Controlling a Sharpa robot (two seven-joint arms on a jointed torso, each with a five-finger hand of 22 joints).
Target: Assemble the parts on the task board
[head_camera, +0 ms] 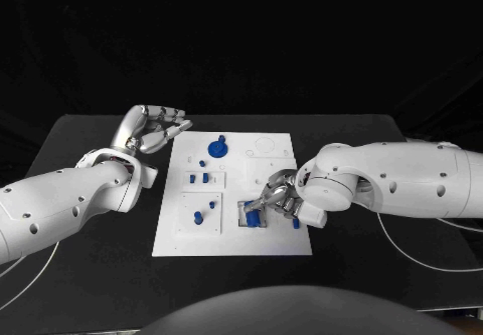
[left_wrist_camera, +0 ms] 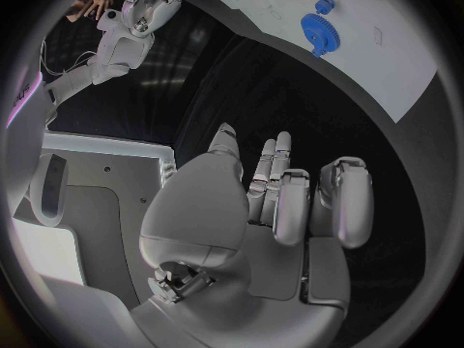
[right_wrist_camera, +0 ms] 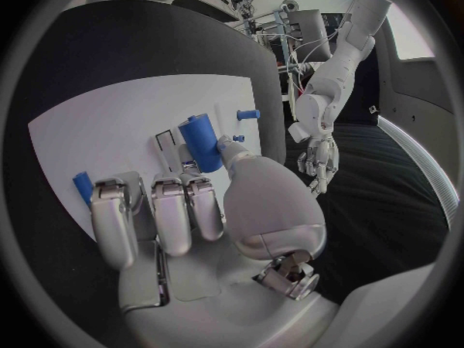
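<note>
Two hands are mine here, and just one is at work. My right hand [head_camera: 278,201] sits low over the near right part of the task board [head_camera: 271,241], fingers curled down around a blue cylindrical part [right_wrist_camera: 202,142] lying tilted in a rectangular recess [head_camera: 245,213]. From the wrist view the thumb presses against that part and the other fingers fold beside it, so I judge I am gripping it, though I cannot tell how firmly it is pinched. A second small blue piece [right_wrist_camera: 82,185] shows past my outer finger.

I take the step in hand to be seating this part in its recess. The next move calls for laying it flat, lining it lengthwise with the slot and pressing straight down before letting go.

My left hand [head_camera: 157,128] hangs over the black counter [head_camera: 91,132] just beside the board's far left corner, fingers curled inward on nothing, touching no part. The blue gear [head_camera: 218,148] stands on the board's far half, near that hand, with smaller blue pegs [head_camera: 204,177] mid-board.
</note>
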